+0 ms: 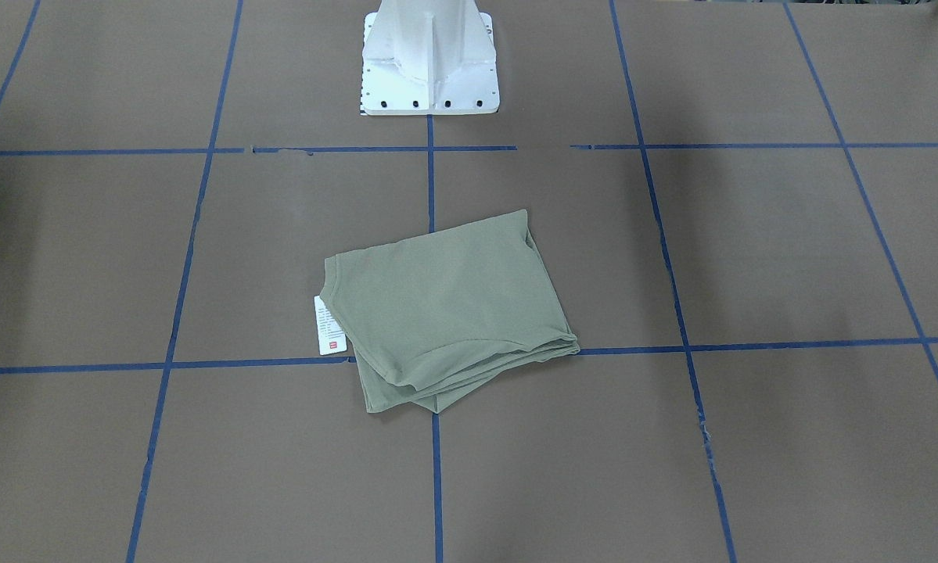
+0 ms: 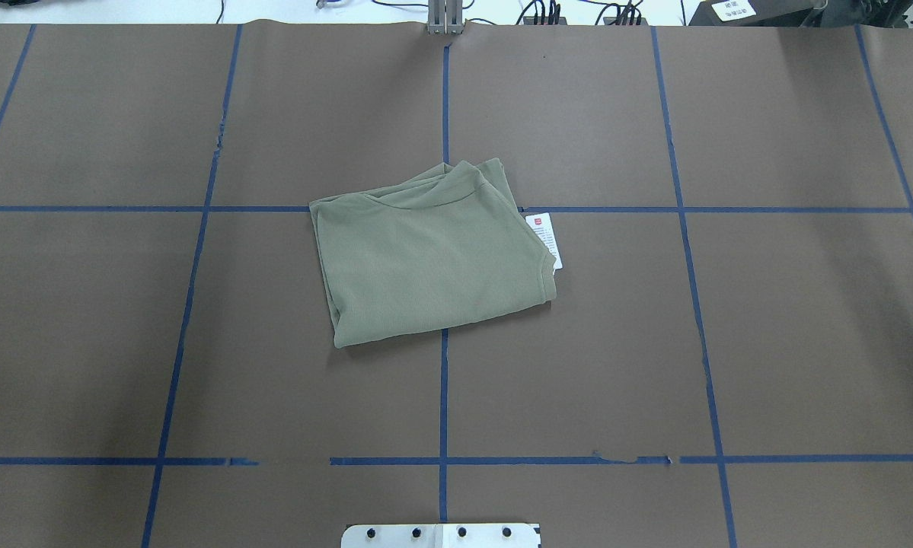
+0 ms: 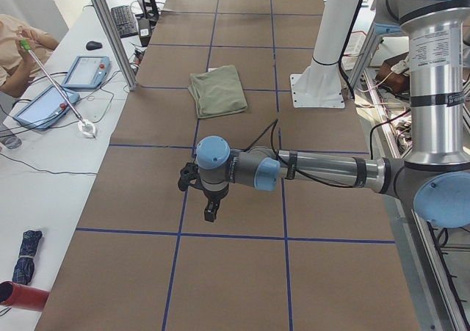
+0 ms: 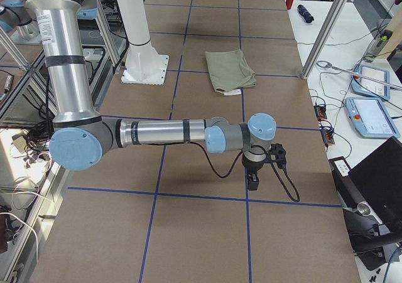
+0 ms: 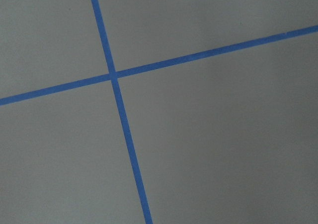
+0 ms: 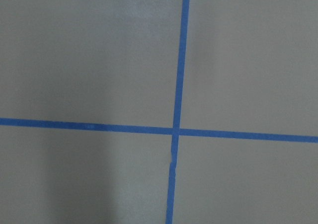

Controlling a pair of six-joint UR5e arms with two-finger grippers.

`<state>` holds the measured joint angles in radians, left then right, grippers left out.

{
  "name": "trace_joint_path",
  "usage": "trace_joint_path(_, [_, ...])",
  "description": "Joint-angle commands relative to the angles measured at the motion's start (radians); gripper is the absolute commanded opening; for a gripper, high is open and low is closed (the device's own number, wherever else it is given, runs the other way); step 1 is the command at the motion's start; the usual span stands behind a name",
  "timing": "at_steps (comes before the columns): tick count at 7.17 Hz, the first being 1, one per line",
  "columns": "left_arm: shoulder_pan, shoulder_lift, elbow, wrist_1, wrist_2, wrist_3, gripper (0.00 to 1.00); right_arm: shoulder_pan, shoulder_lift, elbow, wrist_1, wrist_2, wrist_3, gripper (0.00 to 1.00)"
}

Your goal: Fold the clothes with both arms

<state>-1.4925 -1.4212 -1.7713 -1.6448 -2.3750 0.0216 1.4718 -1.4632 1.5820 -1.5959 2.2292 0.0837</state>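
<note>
Brown paper-covered tabletop (image 2: 806, 342), gridded with blue tape lines (image 5: 115, 76); white pedestal (image 1: 429, 62) at the robot's edge, mid-width. Left claw (image 3: 210, 212): points straight down above bare paper near a tape crossing, out toward the robot's left end. Nothing in it. Only the side camera catches it; it is wide open. Right claw (image 4: 253, 181): mirror pose toward the right end, also carrying nothing, likewise wide open. Both wrist cameras show only paper and tape. Both claws are well apart from the shirt (image 2: 426, 259), which lies mid-table in front of the pedestal, over a tape crossing, folded into a compact rough rectangle and skewed to the grid. Hang tag (image 2: 545, 236) pokes out flat on the robot's right side. Layers along the far edge are stepped, not flush. Judgement: fold looks essentially done. Risks if another fold or a tidy-up is tried: a pinch on the stepped edge may catch only the top layer and peel the stack open; uneven pulls by the two arms would skew it further; a claw driven too low could snag the paper.
</note>
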Motion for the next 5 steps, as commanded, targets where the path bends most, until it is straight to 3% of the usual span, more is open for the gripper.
trace_joint_path(1, [-0.066, -0.007, -0.002, 0.084, 0.005, 0.049, 1.00, -0.002, -0.032, 0.035, -0.025, -0.031, 0.005, 1.00])
trace_joint_path(5, [-0.071, -0.016, -0.013, 0.103, 0.007, 0.038, 1.00, -0.002, -0.040, 0.036, -0.025, -0.028, 0.005, 1.00])
